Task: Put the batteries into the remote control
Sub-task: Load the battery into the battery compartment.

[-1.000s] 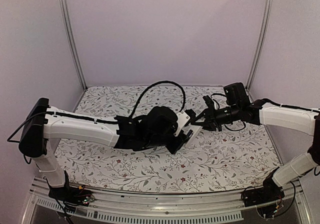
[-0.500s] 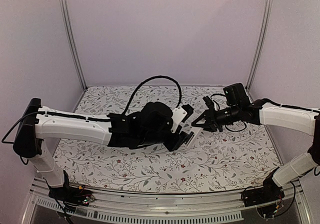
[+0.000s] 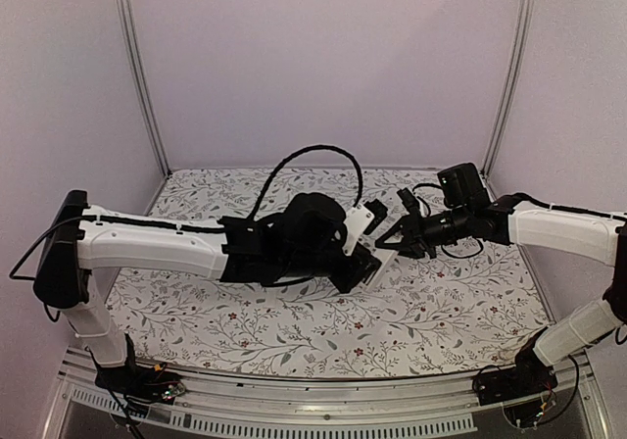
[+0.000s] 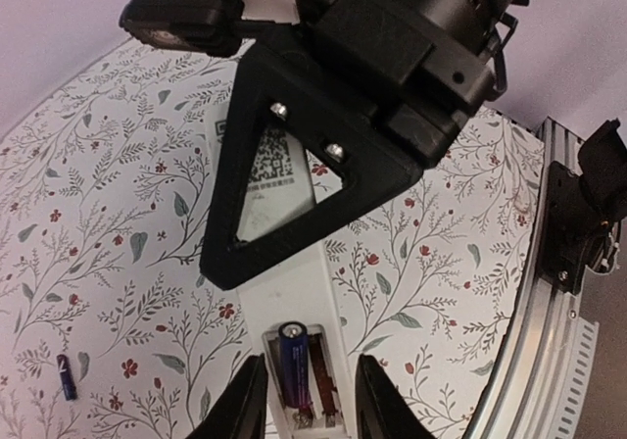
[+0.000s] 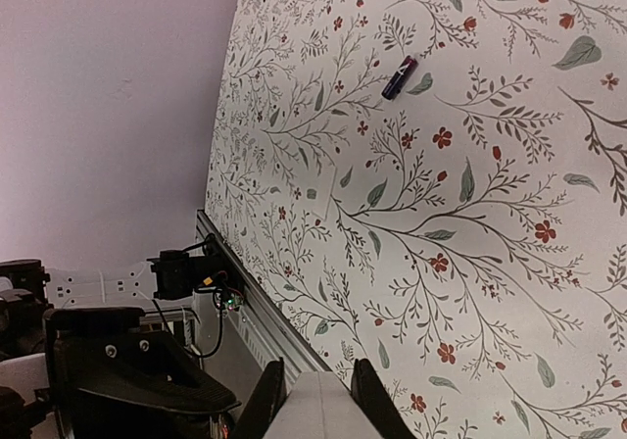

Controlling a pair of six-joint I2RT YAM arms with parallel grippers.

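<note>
Only right claw [image 5: 315,380] clamps the remote [image 4: 294,302] mid-air, seated battery [image 4: 292,361] in its bay; hold right level, free left for loose battery [image 4: 65,375], lower-left on bench [image 4: 118,263].

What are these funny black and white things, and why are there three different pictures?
They are two robot arms, the left arm and the right arm, bolted down beside a flowery cloth. The wide picture comes from a camera above and behind them. The other two come from small cameras on the wrists, so each pincer's own fingers show at the bottom. Only the right pincer grips one end of a slim white plastic remote control. Its little compartment is open, with one dark slim battery inside; the slot beside it looks empty. A second dark battery lies loose on the cloth.
</note>
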